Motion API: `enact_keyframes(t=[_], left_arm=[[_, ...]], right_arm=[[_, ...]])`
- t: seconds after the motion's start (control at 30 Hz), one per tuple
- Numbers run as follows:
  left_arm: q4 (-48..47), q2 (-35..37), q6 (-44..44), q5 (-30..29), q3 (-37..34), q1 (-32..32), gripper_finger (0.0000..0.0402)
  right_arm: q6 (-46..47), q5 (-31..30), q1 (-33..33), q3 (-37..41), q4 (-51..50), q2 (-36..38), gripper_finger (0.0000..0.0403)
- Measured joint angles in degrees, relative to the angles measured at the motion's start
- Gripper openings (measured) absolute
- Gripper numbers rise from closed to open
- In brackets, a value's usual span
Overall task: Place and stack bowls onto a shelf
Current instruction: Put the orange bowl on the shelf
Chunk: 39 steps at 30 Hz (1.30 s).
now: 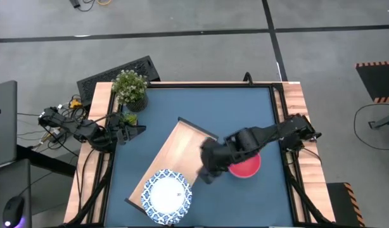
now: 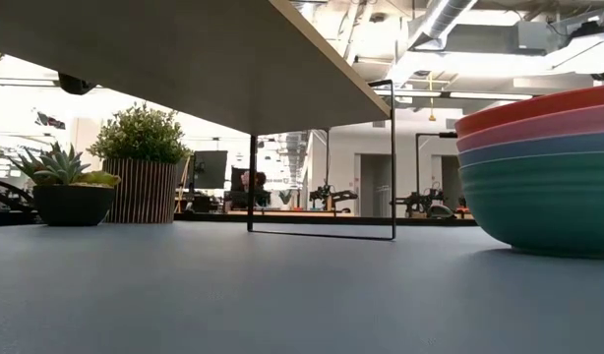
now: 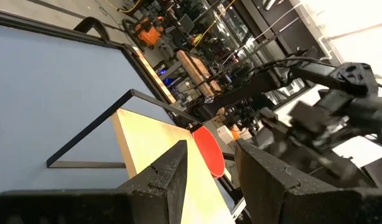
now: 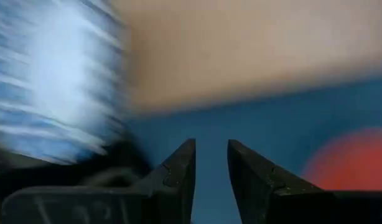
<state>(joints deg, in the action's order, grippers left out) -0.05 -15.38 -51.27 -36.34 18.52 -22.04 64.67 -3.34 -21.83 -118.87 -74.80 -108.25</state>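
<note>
Right gripper (image 1: pixel 207 174), jaws parted and empty, at frame centre over the shelf's (image 1: pixel 175 152) right edge; red-topped bowl stack (image 1: pixel 246 166) just right. Patterned bowl (image 1: pixel 166 195) on the shelf, lower left. Left gripper (image 1: pixel 132 130) jaws parted, upper left.

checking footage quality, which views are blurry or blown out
Right wrist view: heavy motion blur smears the patterned bowl and shelf. Low view: bright backlight from the room behind, stacked bowls sharp. High view: right end effector slightly smeared.
</note>
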Motion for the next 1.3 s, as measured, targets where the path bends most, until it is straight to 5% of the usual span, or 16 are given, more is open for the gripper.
enact_keyframes(t=[0.13, 0.4, 0.6, 0.9, 1.3], left_arm=[[-0.4, 0.0, -0.1, 0.0, 0.0, 0.0, 0.0121], [-0.5, 0.0, -0.3, 0.0, 0.0, 0.0, 0.0121], [-0.5, 0.0, -0.6, 0.0, 0.0, 0.0, 0.0121], [-0.6, 0.0, -0.7, 0.0, 0.0, 0.0, 0.0121], [-0.5, 0.0, -1.6, -0.2, 0.0, 0.0, 0.0121]], right_arm=[[7.0, -2.1, -3.2, 0.5, -15.5, 0.0, 0.0124], [6.5, 0.1, -6.5, 12.9, -15.7, 2.1, 0.0181], [5.6, -1.9, -5.1, 21.4, -15.2, 10.9, 0.0219], [18.1, -7.0, -2.7, 40.6, -15.0, 28.1, 0.022], [15.5, -6.0, 0.3, 53.4, -9.5, 31.4, 0.0219]])
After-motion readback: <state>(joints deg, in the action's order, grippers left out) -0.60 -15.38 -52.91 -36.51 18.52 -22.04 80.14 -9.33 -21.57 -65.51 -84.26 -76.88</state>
